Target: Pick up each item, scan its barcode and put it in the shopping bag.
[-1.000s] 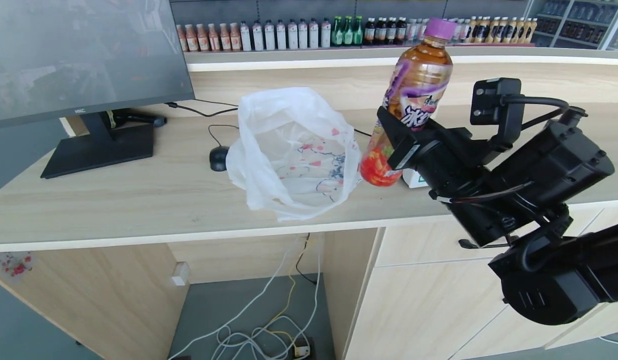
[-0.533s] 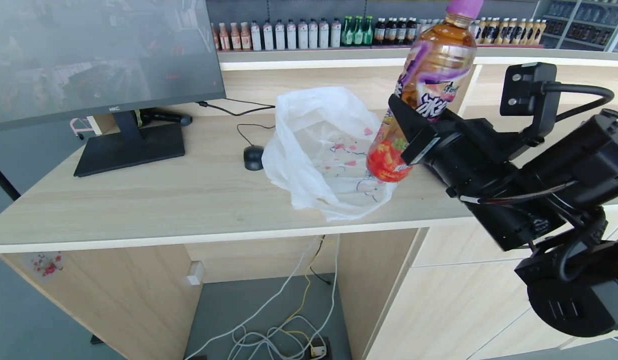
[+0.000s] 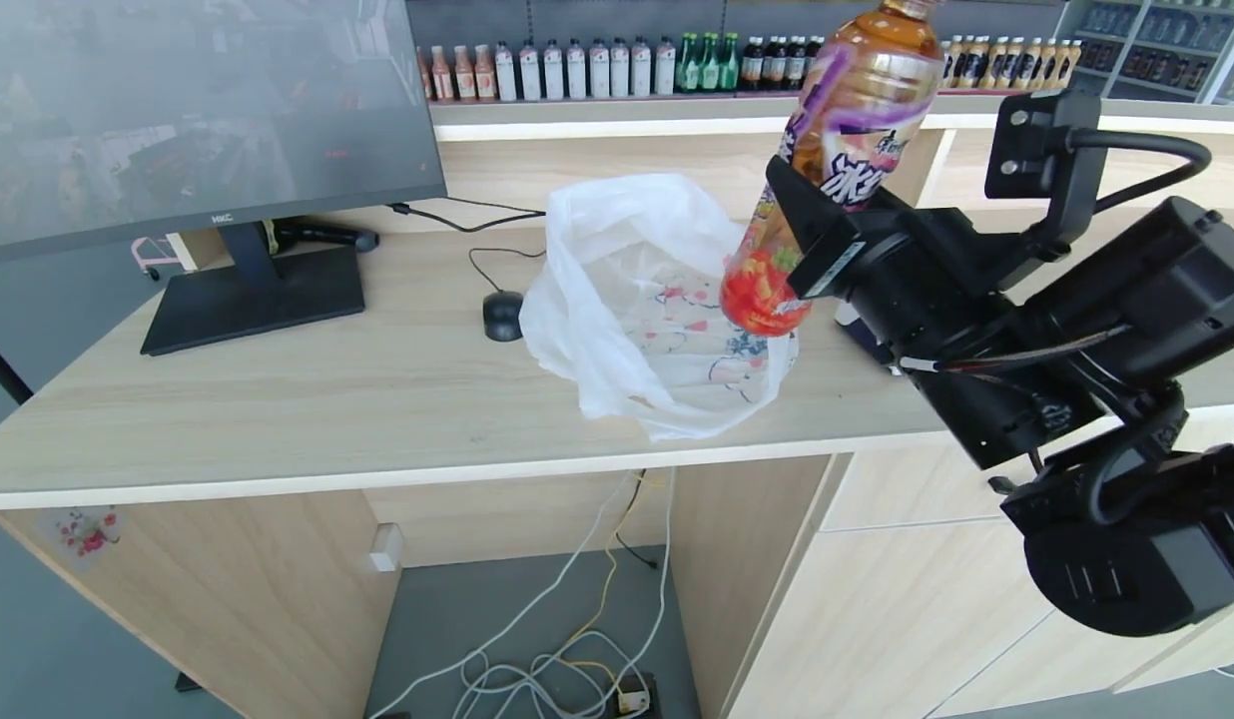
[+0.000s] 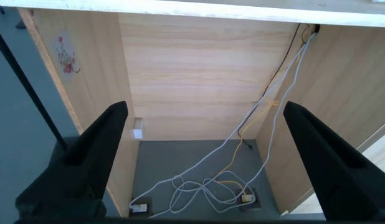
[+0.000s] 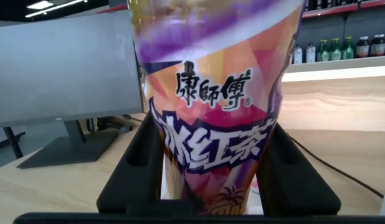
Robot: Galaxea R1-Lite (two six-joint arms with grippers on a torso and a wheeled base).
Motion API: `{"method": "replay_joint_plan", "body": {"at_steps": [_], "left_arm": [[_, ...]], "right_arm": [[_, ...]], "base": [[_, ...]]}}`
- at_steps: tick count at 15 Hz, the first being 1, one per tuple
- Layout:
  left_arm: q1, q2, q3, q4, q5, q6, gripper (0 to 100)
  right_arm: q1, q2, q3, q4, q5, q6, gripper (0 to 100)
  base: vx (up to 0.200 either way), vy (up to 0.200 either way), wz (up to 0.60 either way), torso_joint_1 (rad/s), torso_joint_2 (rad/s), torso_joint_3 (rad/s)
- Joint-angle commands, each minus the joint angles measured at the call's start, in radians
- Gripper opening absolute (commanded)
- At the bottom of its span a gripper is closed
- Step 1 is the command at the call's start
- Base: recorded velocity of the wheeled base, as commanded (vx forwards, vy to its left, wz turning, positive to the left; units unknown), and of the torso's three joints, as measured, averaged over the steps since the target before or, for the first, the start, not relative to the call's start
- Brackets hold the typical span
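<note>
**Head view: bottle clamped in right claw beside the shopping bag**

From the head view I saw the right claw (image 3: 812,225) clamped on the tea bottle (image 3: 847,130), gripping it around the lower half of the label. The bottle was tilted, with its neck rising to the top edge of the frame and its red base hanging low. It was held in the air above the surface (image 3: 327,379). The base sat against the right-hand rim of the shopping bag (image 3: 637,300) as the camera saw it, and I could not tell whether the two touched. The bag stood open in the middle of the surface, white and translucent, with a small printed pattern on its far wall.

In the right wrist view the bottle (image 5: 217,93) stood between the two black fingers (image 5: 139,162) of the right claw (image 5: 214,162), which pressed on either side of it.

The left claw (image 4: 206,109) was spread wide with nothing between its fingers. It faced the open bay under the surface, where loose cables (image 4: 211,180) lay on the floor.

A mouse (image 3: 502,315) lay just left of the bag. A monitor (image 3: 198,100) stood further left on its flat black stand. Behind the surface, a long shelf (image 3: 617,95) carried a row of drinks.
</note>
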Motion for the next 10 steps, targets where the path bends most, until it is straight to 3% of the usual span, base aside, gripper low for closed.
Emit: {"method": "replay_joint_plan", "body": {"at_steps": [1,3,10], "left_arm": [[0.000,0.000,0.000,-0.001,0.000,0.001,100],[0.000,0.000,0.000,-0.001,0.000,-0.001,100],[0.000,0.000,0.000,-0.001,0.000,0.001,100]], "right_arm": [[-0.014,0.057,-0.055,0.034,0.000,0.000,0],[-0.014,0.074,-0.115,0.129,0.012,-0.001,0],[-0.014,0.225,-0.531,0.472,0.025,-0.015,0]], "base": [[0.000,0.000,0.00,0.000,0.00,0.000],[0.000,0.000,0.00,0.000,0.00,0.000],[0.000,0.000,0.00,0.000,0.00,0.000]]}}
